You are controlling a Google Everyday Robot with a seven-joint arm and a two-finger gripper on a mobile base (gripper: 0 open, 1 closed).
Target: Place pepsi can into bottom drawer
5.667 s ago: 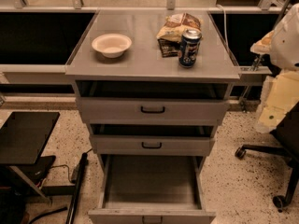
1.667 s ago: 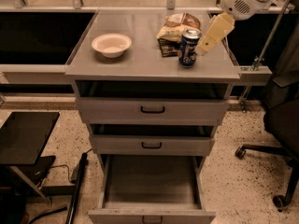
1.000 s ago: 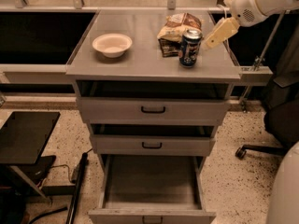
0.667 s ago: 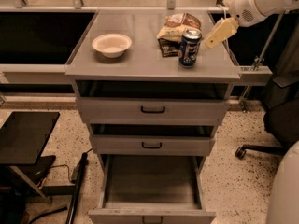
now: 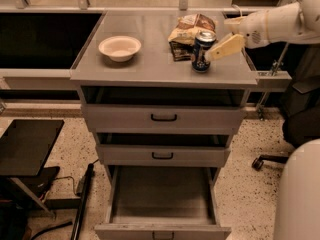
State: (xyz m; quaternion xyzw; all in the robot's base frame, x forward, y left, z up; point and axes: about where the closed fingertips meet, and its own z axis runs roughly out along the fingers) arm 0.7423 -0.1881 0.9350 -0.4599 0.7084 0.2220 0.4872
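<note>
The pepsi can (image 5: 201, 51), dark blue with a silver top, stands upright on the right part of the grey cabinet top (image 5: 150, 59). My gripper (image 5: 211, 55), tan on a white arm, reaches in from the right and sits against the can's right side at mid height. The can is still on the top. The bottom drawer (image 5: 162, 194) is pulled out below, with a flat grey interior that holds nothing.
A tan-and-brown snack bag (image 5: 187, 28) lies just behind the can. A white bowl (image 5: 120, 47) sits at the left of the top. Two shallower drawers (image 5: 163, 117) with black handles are slightly open. An office chair (image 5: 300, 109) stands at the right, a black stand (image 5: 25, 144) at the left.
My gripper has moved down and left, from beside the snack bag's right to right up against the can. The can, bag, bowl and drawers have not moved.
</note>
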